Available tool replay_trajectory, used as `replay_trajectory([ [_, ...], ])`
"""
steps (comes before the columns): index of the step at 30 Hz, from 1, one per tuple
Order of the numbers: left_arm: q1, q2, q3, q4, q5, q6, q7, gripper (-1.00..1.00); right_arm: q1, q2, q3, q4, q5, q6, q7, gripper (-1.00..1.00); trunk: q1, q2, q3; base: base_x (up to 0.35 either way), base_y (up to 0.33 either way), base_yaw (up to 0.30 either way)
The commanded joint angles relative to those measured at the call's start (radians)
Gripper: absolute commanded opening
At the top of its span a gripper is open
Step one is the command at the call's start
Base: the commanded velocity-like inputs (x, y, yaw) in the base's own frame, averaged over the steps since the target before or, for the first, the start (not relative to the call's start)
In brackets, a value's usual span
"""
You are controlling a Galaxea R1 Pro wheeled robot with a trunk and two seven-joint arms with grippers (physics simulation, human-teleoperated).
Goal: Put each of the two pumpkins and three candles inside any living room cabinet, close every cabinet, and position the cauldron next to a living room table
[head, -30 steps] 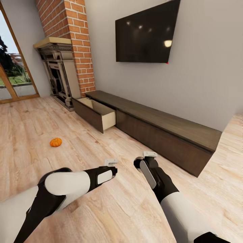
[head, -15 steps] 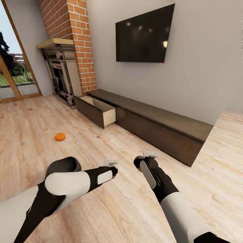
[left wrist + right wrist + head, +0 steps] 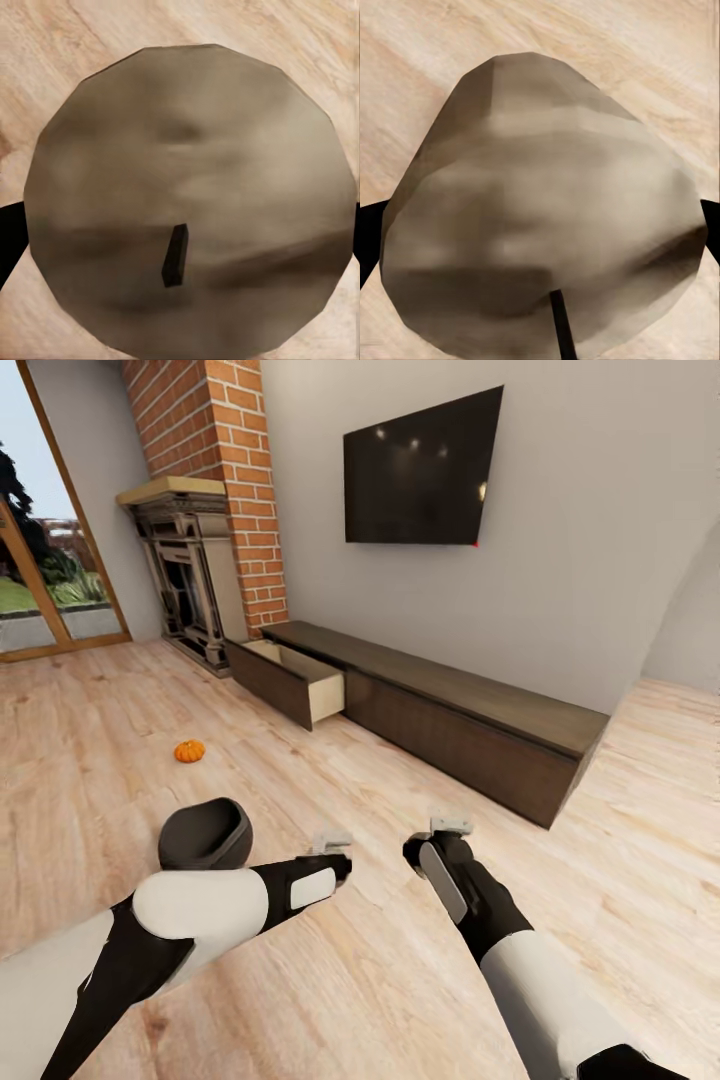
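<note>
Each hand is clamped on a candle. The left wrist view shows the left hand's candle (image 3: 187,202) end-on, its pale round top and dark wick over the plank floor (image 3: 45,45); the right wrist view shows the right hand's candle (image 3: 540,225) likewise. In the head view, the left hand (image 3: 330,847) and right hand (image 3: 449,826) hover above the floor. The cauldron (image 3: 204,834) stands just beside the left forearm. A pumpkin (image 3: 189,751) lies well beyond the left hand. The cabinet (image 3: 440,720) runs ahead of both hands, one drawer (image 3: 290,678) open.

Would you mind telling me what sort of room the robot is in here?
Most likely a living room: a black TV hangs on the wall above a long, low dark-wood cabinet, and a brick fireplace stands in the corner over a light plank floor.
</note>
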Motion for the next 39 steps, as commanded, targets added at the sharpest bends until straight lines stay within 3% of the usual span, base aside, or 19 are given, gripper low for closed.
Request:
replay_trajectory([
  [1,-0.001,0.000,-0.005,-0.002,0.006,-0.008,0.004,-1.00,-0.001,0.000,0.003,0.011,-0.012,-0.003,-0.010,-1.00,-0.001,-0.001,-0.001,-0.330,0.000,0.000],
  [5,-0.001,0.017,-0.005,-0.004,0.021,-0.042,0.006,-1.00,-0.001,-0.001,0.004,0.075,-0.011,-0.030,-0.003,-1.00,-0.001,-0.001,-0.001,-0.330,0.000,0.000],
  [9,0.001,0.035,-0.006,-0.023,0.023,-0.053,0.008,-1.00,-0.001,-0.013,0.004,0.139,-0.011,-0.109,0.027,-1.00,-0.001,-0.001,-0.001,-0.330,0.000,0.000],
  [11,0.001,0.068,-0.006,-0.050,0.023,-0.063,0.009,-1.00,-0.001,-0.025,0.005,0.187,-0.008,-0.189,0.074,-1.00,-0.001,-0.001,-0.001,-0.330,0.000,0.000],
  [12,0.002,0.111,-0.006,-0.083,0.023,-0.107,0.010,-1.00,-0.001,-0.030,0.012,0.245,-0.007,-0.263,0.110,-1.00,-0.001,-0.001,-0.001,-0.330,0.000,0.000],
  [13,0.002,0.121,-0.006,-0.091,0.023,-0.121,0.010,-1.00,-0.001,-0.030,0.013,0.262,-0.006,-0.277,0.115,-1.00,-0.001,-0.001,-0.001,-0.330,0.000,0.000],
  [14,0.002,0.150,-0.006,-0.116,0.023,-0.154,0.011,-1.00,-0.001,-0.029,0.016,0.307,-0.004,-0.309,0.126,-1.00,-0.001,-0.001,-0.001,-0.331,0.000,0.000],
  [21,0.002,0.227,-0.006,-0.153,0.023,-0.193,0.011,-1.00,-0.001,-0.027,0.022,0.363,0.010,-0.399,0.139,-1.00,-0.001,-0.001,-0.001,-0.331,0.000,0.002],
  [28,0.002,0.248,-0.006,-0.155,0.023,-0.196,0.006,-1.00,-0.001,-0.019,0.019,0.380,0.084,-0.462,0.140,-1.00,-0.001,-0.001,-0.002,-0.245,0.000,0.193],
  [39,0.002,0.255,-0.007,-0.155,0.023,-0.189,-0.019,-1.00,-0.001,-0.003,0.017,0.383,0.096,-0.486,0.138,-1.00,-0.001,-0.001,-0.009,-0.017,0.000,0.269],
])
